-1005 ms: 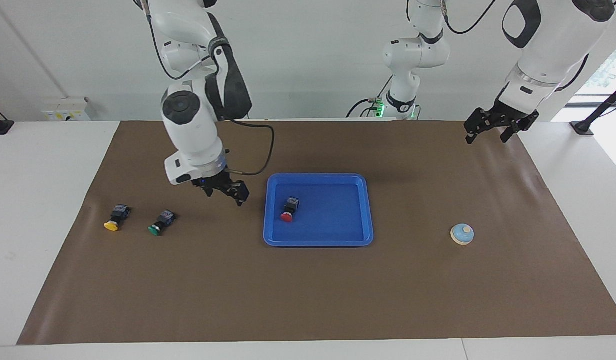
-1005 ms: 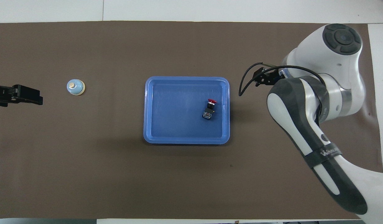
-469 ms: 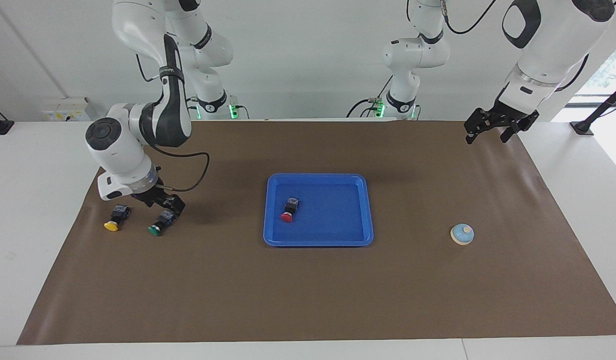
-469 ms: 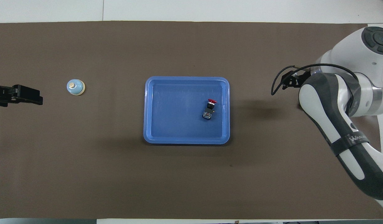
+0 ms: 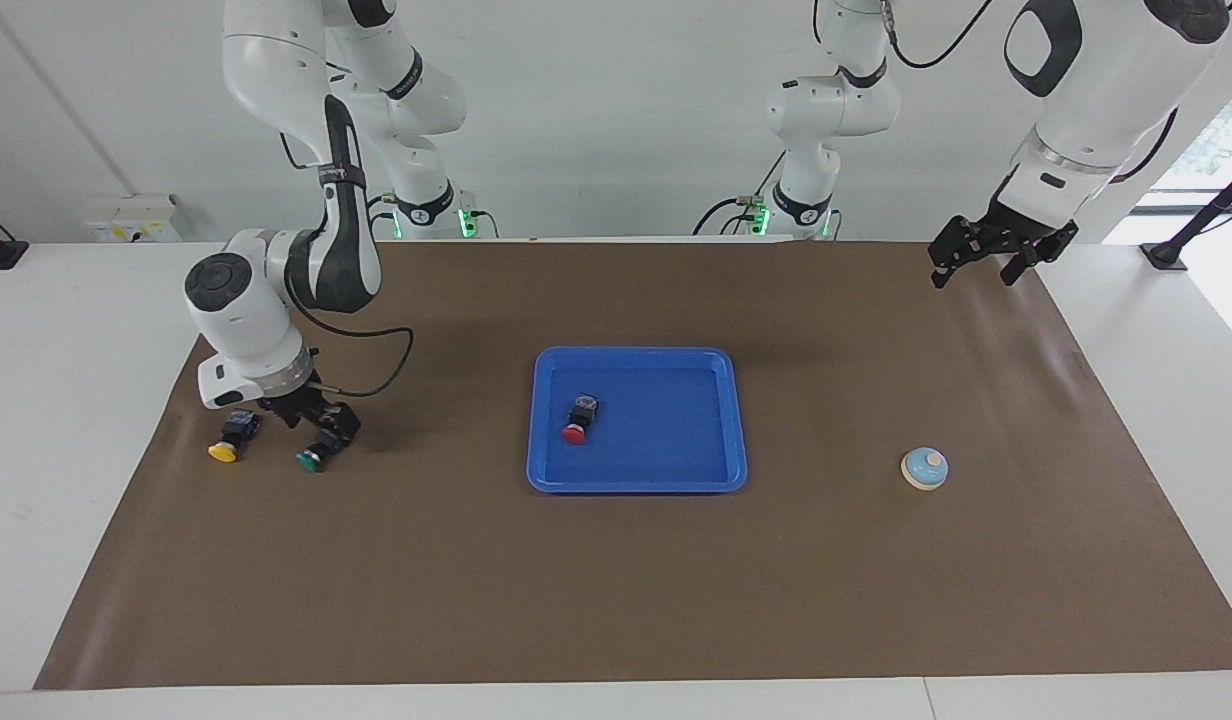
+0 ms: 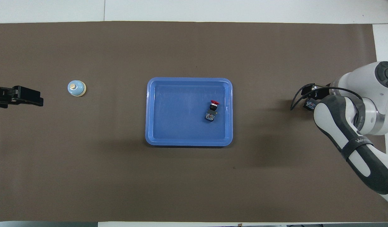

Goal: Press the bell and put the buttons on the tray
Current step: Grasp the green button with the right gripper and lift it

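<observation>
One button (image 5: 579,419) lies in the tray (image 5: 721,470); bell (image 5: 924,468) toward left arm's end.

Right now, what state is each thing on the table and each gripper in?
Red button: lying in the tray.
Green button: on the mat, right gripper open just above it.
Yellow button: on the mat.
Bell: upright, untouched.
Left gripper: open, waiting in the air.

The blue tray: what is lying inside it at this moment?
Inside the tray lies only the red button, on its side, toward the right arm's end. The rest of its floor shows bare blue; nothing covers it. The green button and yellow button lie outside, on the mat.
</observation>
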`<act>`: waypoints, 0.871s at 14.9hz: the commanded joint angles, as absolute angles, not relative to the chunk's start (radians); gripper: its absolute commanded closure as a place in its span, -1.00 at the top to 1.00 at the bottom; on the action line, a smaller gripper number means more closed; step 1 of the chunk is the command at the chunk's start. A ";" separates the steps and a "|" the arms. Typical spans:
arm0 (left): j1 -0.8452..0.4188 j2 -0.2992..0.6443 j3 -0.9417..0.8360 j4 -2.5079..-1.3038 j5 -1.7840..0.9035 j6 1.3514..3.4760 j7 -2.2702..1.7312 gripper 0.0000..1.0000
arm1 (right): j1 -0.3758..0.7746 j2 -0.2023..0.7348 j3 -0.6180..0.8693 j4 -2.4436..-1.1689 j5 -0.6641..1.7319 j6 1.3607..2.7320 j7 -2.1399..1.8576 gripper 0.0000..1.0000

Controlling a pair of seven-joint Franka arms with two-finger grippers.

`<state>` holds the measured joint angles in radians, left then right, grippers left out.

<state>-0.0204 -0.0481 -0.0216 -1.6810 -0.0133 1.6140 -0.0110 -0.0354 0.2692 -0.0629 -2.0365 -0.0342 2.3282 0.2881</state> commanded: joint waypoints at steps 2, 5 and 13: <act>-0.021 -0.052 -0.018 -1.671 -0.012 1.597 -0.014 1.00 | -0.049 0.308 -0.051 -2.048 -0.049 2.405 0.305 0.95; -0.021 -0.052 -0.018 -1.671 -0.012 1.597 -0.014 1.00 | -0.046 0.308 -0.051 -2.063 -0.049 2.411 0.334 0.50; -0.021 -0.052 -0.018 -1.671 -0.012 1.597 -0.014 1.00 | -0.031 0.299 -0.046 -2.054 -0.051 2.361 0.318 -1.00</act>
